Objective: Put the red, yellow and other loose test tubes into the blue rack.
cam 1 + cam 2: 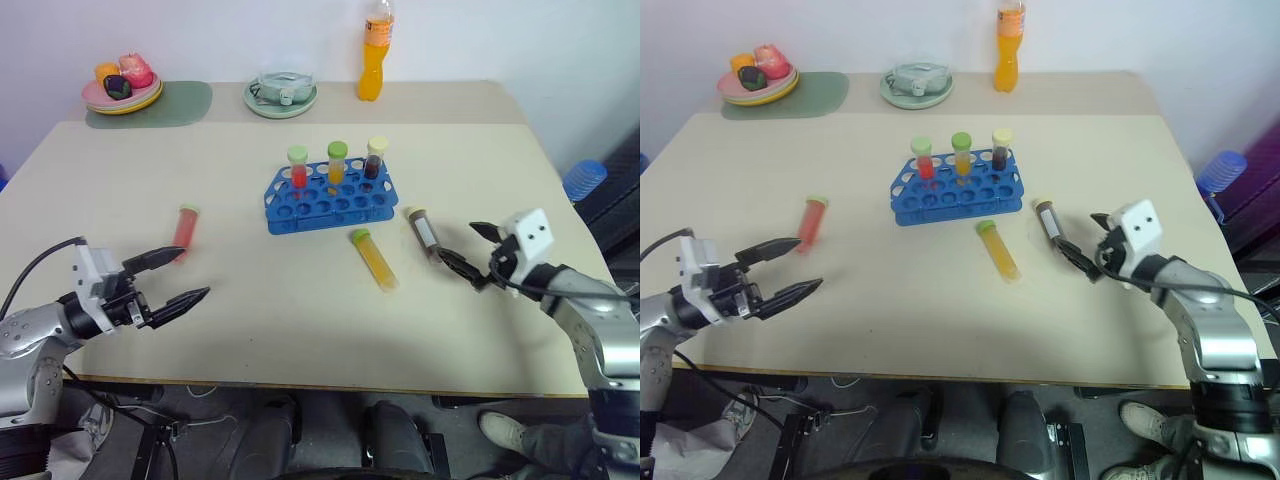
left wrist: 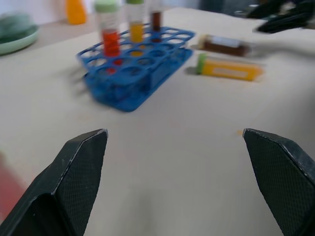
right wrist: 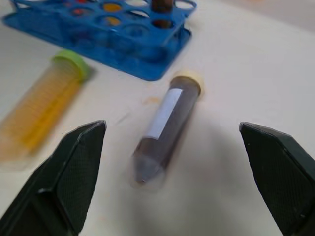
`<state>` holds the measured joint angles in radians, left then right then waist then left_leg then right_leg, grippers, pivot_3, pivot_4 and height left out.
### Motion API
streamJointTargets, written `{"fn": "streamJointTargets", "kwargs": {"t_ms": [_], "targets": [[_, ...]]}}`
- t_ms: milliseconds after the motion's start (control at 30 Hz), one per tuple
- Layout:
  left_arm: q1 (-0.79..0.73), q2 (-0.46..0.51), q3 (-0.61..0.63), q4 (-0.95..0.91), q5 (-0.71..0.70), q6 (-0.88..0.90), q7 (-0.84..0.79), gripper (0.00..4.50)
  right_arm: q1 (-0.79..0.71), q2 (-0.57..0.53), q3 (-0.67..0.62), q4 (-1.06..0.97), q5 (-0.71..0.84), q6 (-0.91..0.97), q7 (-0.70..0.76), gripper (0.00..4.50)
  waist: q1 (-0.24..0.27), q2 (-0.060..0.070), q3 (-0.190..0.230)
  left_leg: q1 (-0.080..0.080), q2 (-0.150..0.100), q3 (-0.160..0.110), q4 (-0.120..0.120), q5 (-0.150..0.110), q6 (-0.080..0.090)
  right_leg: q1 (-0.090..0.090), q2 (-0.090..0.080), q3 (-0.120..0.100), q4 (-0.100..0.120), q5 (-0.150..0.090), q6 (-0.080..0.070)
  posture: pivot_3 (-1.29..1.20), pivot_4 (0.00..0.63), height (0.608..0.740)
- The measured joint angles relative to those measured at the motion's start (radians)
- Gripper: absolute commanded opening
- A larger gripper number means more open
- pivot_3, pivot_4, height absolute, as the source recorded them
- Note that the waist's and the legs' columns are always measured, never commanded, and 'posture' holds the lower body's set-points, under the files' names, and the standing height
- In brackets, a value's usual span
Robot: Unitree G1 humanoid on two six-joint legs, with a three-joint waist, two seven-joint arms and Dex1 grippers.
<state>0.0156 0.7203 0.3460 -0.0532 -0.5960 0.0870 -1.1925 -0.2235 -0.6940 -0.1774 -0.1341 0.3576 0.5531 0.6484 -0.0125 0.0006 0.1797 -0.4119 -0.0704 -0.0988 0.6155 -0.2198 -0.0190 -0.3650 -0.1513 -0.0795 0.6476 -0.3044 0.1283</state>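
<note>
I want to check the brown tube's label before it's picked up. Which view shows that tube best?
The right wrist view: the brown tube lies close between the open right gripper's fingers, white label facing up. Both eye views show it small, beside the blue rack; the left wrist view shows it distant.

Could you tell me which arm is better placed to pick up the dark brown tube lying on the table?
Right: the open right gripper sits beside the dark brown tube, which lies between its fingers in the wrist view.
</note>
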Motion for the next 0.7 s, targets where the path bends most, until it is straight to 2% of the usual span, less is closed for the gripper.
{"fn": "streamJointTargets", "kwargs": {"t_ms": [133,233,400,700], "targets": [[-0.026,-0.008,-0.033,-0.037,0.000,-0.006,-0.001,4.50,-0.150,-0.004,0.060,0.011,0.001,0.232,-0.052,4.46,0.001,0.000,0.000,-0.001,0.000,0.000,-0.001,0.000,0.000,-0.002,0.000,0.000,0.000,0.000,0.000,0.00,0.150,0.740],[-0.035,-0.016,-0.058,-0.062,-0.002,-0.002,0.003,4.50,-0.313,-0.004,0.114,0.110,-0.003,0.431,-0.088,4.46,0.000,0.000,0.000,-0.002,0.000,0.002,0.000,0.000,0.000,-0.003,0.000,0.002,0.000,0.000,0.000,0.00,0.150,0.740],[-0.019,-0.014,-0.061,-0.090,-0.003,0.017,0.001,4.50,-0.481,0.000,0.173,0.180,0.010,0.657,-0.093,4.46,-0.001,0.000,0.000,-0.006,0.000,0.003,0.000,0.000,0.000,-0.007,0.000,0.002,0.001,0.000,0.000,0.00,0.150,0.740],[0.010,-0.012,-0.060,-0.145,-0.006,0.040,-0.005,4.50,-0.638,0.010,0.293,0.319,-0.008,0.771,-0.081,4.46,-0.004,0.000,0.000,-0.006,0.000,0.006,0.000,0.000,0.000,-0.008,0.000,0.004,0.002,0.001,0.000,0.00,0.150,0.740]]}}
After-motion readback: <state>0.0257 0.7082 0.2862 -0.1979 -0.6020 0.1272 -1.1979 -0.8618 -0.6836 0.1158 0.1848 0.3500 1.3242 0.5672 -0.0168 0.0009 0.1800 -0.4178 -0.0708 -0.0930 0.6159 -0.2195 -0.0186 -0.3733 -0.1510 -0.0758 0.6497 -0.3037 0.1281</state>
